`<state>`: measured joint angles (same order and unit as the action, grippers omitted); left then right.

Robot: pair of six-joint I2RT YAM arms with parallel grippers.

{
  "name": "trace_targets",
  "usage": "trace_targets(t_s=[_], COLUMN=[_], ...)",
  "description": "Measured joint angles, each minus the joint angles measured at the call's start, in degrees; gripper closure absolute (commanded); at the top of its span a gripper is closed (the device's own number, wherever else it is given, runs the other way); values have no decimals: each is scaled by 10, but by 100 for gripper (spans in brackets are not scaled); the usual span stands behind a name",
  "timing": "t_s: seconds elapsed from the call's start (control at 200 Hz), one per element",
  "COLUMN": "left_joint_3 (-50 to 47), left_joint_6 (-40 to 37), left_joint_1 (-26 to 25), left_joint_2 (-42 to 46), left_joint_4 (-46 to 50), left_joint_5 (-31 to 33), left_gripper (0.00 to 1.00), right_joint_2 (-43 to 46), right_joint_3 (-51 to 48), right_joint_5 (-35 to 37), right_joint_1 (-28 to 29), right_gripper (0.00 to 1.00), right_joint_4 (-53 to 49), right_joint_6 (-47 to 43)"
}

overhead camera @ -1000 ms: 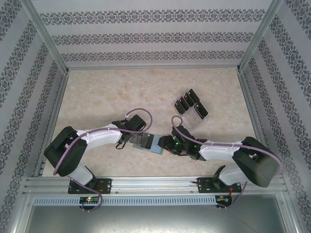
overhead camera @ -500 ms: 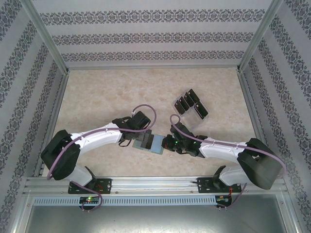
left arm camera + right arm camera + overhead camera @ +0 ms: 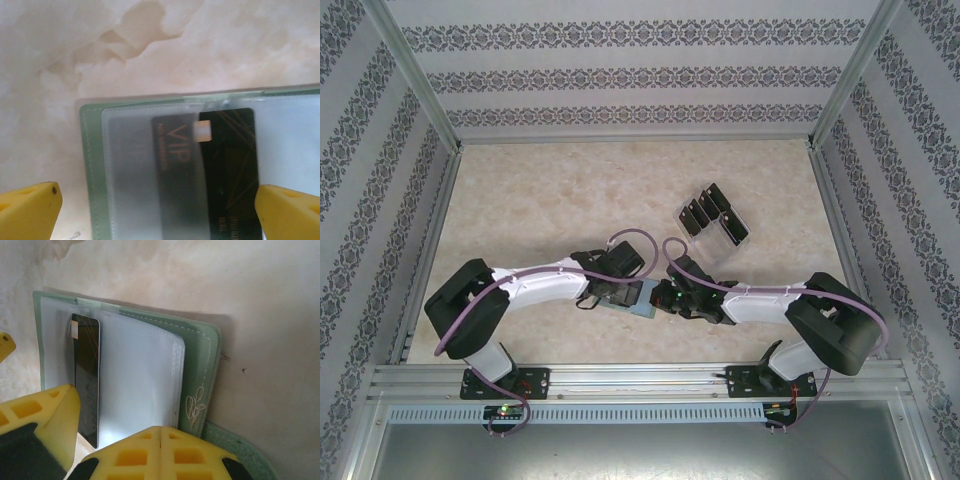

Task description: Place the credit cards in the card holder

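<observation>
Spanning the cell floor, beige marbled counter [image 3: 540,200] carries everything. Both arms reach inward & meet near centre-front, over the card holder [image 3: 632,298]. L hand [image 3: 159,206]: fingers wide apart, one yellow tip either side of the tucked card, above the holder. R hand [image 3: 660,300]: fingers together, at the holder's R side; can't tell if it pinches a sleeve. Clear slotted rack [image 3: 720,228] sits farther back on R side, well apart, w/ several black credit cards [image 3: 703,210] standing in it. Holder lies open flat, green cover down, pale clear sleeves up. One black card [image 3: 227,165] w/ gold "VIP" lettering sits inside, partly under a frosted sleeve, pale square chip on it.
</observation>
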<state>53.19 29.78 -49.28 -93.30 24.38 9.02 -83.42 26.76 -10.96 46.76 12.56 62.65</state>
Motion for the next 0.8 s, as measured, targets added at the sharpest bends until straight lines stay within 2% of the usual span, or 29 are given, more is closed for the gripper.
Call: trace_targets(t_s=[0.425, 0.799], left_joint_3=[0, -2], left_joint_6=[3, 7], left_joint_1=[-7, -9], left_joint_2=[-36, -28], left_joint_4=[-16, -14], left_joint_5=[2, 27], left_gripper=[0, 0], right_joint_2=[0, 0], right_joint_3=[-7, -8], right_joint_5=[0, 1], right_joint_1=[0, 0], right_gripper=[100, 100], right_joint_4=[12, 14], right_joint_6=[2, 4])
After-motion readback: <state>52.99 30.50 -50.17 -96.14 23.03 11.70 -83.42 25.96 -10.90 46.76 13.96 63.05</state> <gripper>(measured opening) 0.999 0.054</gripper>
